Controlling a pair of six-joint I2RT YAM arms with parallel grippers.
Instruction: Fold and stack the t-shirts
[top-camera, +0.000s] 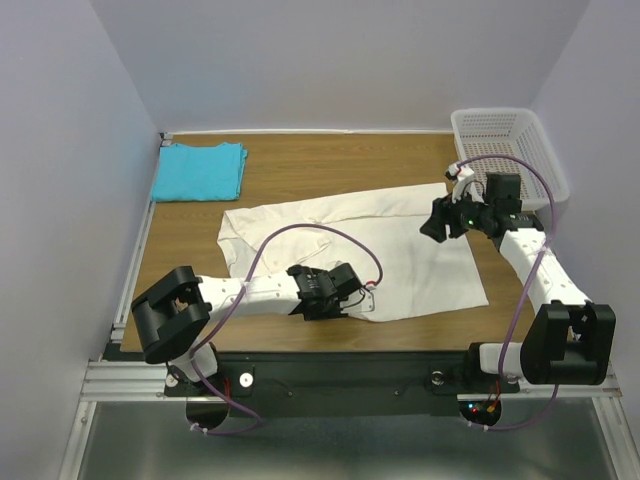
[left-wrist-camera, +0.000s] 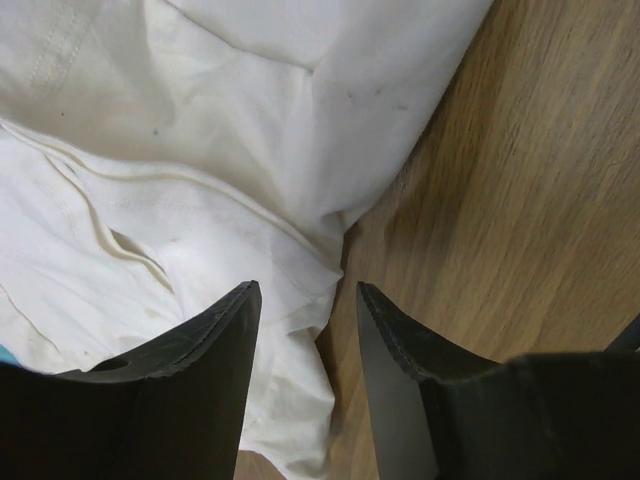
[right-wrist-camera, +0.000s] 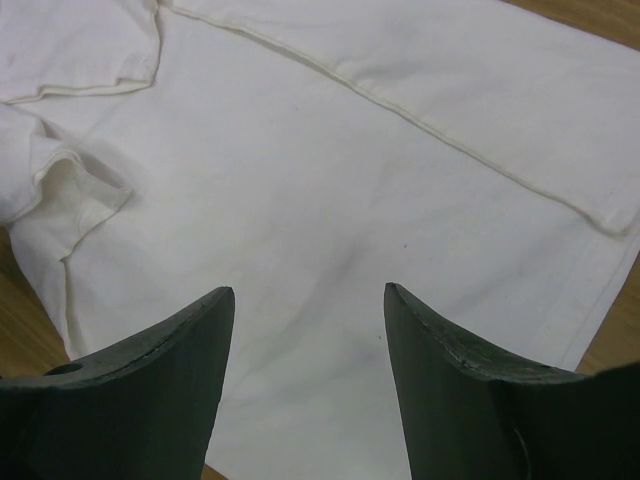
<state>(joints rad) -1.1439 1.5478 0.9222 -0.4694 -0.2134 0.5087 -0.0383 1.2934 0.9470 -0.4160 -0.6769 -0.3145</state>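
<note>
Table (top-camera: 330, 165): brown wood grain, pale walls (top-camera: 60, 150) around.
Cream shirt (top-camera: 400, 245): rumpled flat, centre to right.
Blue shirt (top-camera: 200, 172): folded, far left corner.
Left gripper (left-wrist-camera: 305, 292): spread, at cream shirt's near edge.
Right gripper (right-wrist-camera: 308, 292): spread, above its right side.

A large cream-white t-shirt (top-camera: 350, 250) is lying spread out and rumpled across a wooden worktop (top-camera: 320, 165). The left hand (top-camera: 355, 292) is sitting low over the shirt's near edge, with cloth stretching ahead of it and to its right. The right hand (top-camera: 433, 226) is hanging above the shirt's far right part. Beyond that hand, to its right, a white mesh basket (top-camera: 510, 135) is standing. Far ahead and left of the left hand, a turquoise t-shirt (top-camera: 200, 172) is lying folded, close to the cream-white one.
</note>
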